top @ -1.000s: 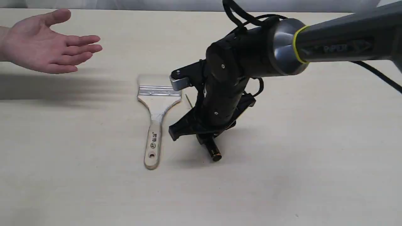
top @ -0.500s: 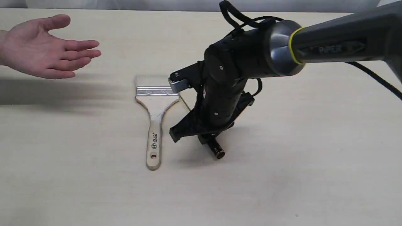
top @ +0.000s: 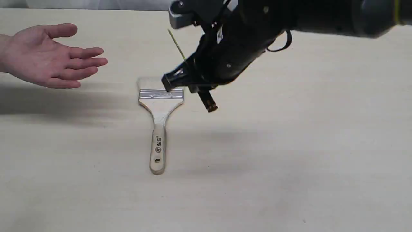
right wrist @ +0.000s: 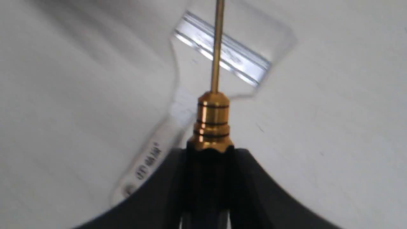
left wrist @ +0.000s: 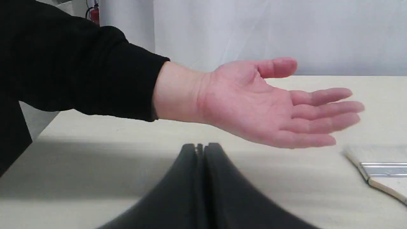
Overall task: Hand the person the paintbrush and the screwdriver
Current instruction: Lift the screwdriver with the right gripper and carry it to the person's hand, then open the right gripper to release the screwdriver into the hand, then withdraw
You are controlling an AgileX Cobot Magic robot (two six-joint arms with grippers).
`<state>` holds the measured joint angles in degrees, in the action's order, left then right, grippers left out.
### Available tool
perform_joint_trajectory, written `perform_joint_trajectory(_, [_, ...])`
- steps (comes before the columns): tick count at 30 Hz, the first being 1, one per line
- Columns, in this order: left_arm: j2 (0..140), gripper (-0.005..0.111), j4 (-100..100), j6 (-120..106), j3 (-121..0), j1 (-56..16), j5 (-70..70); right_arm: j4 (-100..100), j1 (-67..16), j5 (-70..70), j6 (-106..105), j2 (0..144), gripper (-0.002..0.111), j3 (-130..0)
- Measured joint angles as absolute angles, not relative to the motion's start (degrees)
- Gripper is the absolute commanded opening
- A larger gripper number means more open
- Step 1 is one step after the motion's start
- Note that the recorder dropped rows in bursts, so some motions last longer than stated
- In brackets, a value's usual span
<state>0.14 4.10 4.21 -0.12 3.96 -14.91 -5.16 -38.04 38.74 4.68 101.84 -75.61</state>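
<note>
The screwdriver (top: 207,100) is hanging slantwise in the air just above the metal band of the paintbrush (top: 160,106). The right pincer (right wrist: 210,156) is clamping its black handle, and the thin gold shaft is pointing up and away. It is probably light, stiff and slick, so the handle is the safest place to grip, clear of the pointed tip. The paintbrush is lying flat on the counter (top: 289,161), untouched. The person's hand (top: 48,58) is waiting open off to the side of the paintbrush's bristles. The left pincer (left wrist: 200,149) is sitting pressed closed on nothing.
</note>
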Motion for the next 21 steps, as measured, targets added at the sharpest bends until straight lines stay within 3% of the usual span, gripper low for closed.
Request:
perform_joint_trajectory(7, [0.1, 0.000, 4.1, 4.2, -0.1, 4.0, -14.9, -21.3, -38.6, 40.2, -8.4, 103.3, 0.004, -87.8])
perform_joint_trajectory(21, [0.1, 0.000, 4.1, 4.2, -0.1, 4.0, -14.9, -19.8, -44.9, 42.0, -10.0, 123.7, 0.005, -109.2])
